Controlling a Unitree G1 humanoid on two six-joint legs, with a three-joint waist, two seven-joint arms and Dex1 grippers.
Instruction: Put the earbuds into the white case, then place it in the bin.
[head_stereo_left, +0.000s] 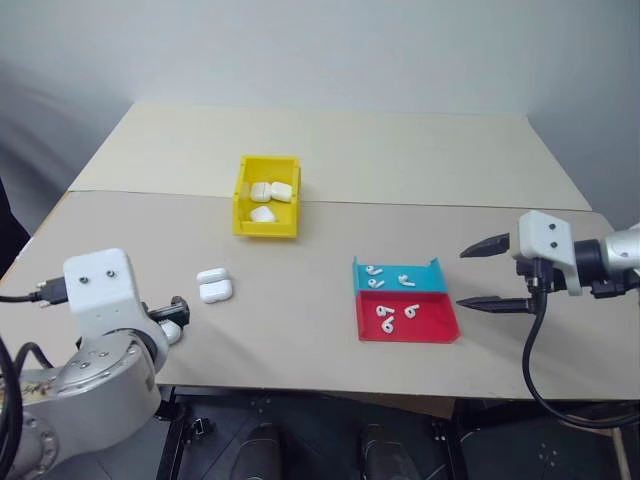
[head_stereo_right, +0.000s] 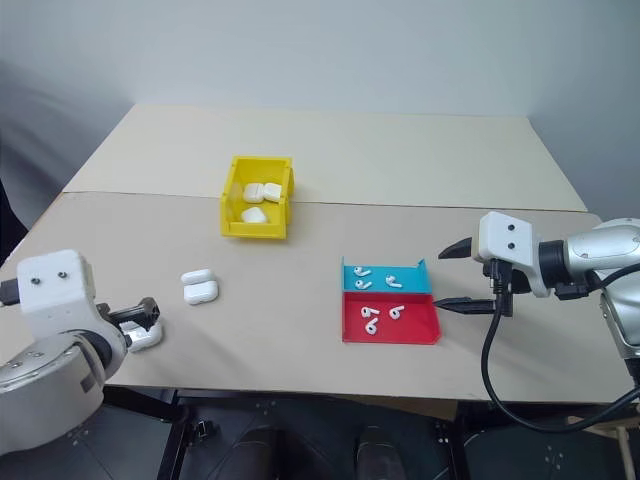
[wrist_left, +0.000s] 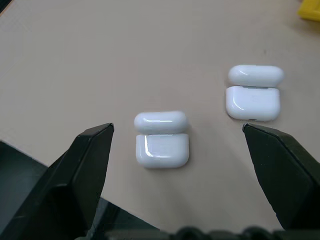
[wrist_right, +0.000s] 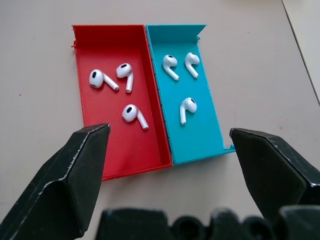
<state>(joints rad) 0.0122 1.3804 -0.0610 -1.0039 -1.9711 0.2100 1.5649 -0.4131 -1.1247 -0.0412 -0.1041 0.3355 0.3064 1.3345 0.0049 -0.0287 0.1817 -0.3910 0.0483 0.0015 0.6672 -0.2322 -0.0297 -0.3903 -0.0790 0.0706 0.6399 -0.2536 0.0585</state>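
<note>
Two white cases lie on the table with their lids flipped open: one (wrist_left: 161, 150) near the front left edge, the other (wrist_left: 252, 100) a little farther in. My left gripper (wrist_left: 177, 127) is open, low over the nearer case and apart from it. Earbuds lie in two flat trays, three in the red one (wrist_right: 134, 115) and three in the teal one (wrist_right: 186, 107). My right gripper (wrist_right: 169, 130) hangs open just right of the trays, holding nothing. The yellow bin (head_stereo_left: 241, 196) stands at mid table with three shut white cases inside.
The red tray (head_stereo_left: 440, 325) and the teal tray (head_stereo_left: 432, 275) sit side by side, right of centre. A seam crosses the table beneath the bin. The nearer case (head_stereo_right: 145, 337) lies close to the table's front edge.
</note>
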